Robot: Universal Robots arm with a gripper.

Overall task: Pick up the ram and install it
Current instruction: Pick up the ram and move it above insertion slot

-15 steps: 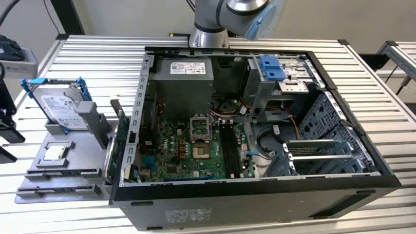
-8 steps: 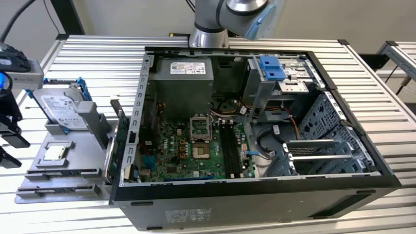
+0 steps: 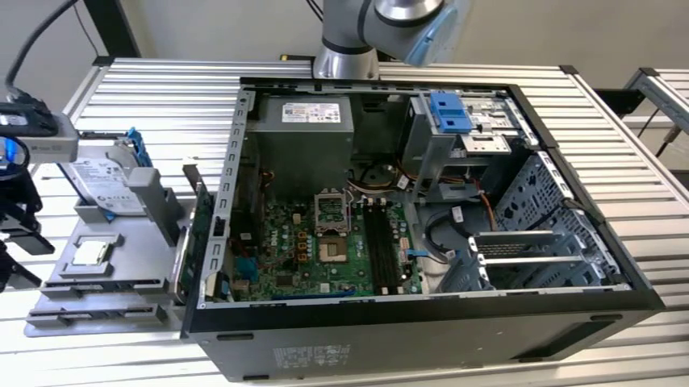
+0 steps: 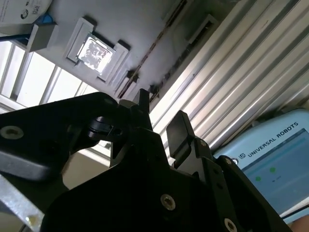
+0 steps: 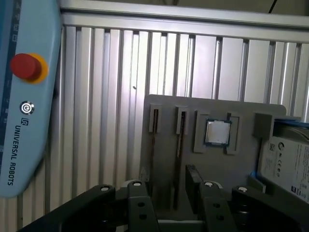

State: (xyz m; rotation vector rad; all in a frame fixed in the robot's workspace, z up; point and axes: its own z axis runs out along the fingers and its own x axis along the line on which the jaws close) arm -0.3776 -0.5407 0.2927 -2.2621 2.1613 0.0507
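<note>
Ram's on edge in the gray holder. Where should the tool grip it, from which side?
Pinch the ram across its thin width near mid-length, coming straight down from above the gray holder. It seems to stand on edge in a narrow slot, so just the long top edge is exposed.

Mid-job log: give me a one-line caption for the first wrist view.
Open gripper facing the grey parts holder with its processor and hard drive, on the slatted table.

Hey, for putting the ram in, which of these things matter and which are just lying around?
Job: ram edge-on in the tray, open gripper, motherboard memory slots.
Lying about: hard drive, processor chip, green card, teach pendant.
</note>
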